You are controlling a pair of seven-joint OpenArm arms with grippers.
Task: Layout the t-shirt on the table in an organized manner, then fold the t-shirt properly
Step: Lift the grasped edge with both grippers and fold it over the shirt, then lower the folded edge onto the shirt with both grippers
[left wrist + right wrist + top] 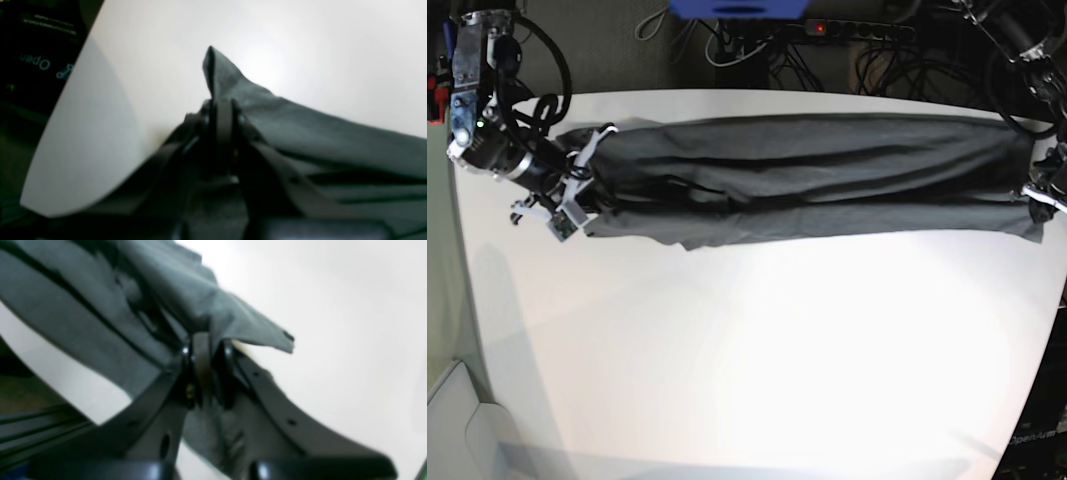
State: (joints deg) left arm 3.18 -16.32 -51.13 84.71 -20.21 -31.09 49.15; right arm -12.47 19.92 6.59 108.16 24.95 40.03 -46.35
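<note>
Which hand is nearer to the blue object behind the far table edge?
Right. The right hand grips the dark grey cloth t-shirt end closer to the blue object; the left hand grips the opposite end, farther off.

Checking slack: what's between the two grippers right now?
Only the t-shirt, stretched in one long band from the right gripper to the left gripper, over the white table. The base view shows it.

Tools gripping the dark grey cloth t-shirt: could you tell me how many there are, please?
2. The left tool pinches one end of the dark grey cloth t-shirt; the right tool pinches the opposite end.
</note>
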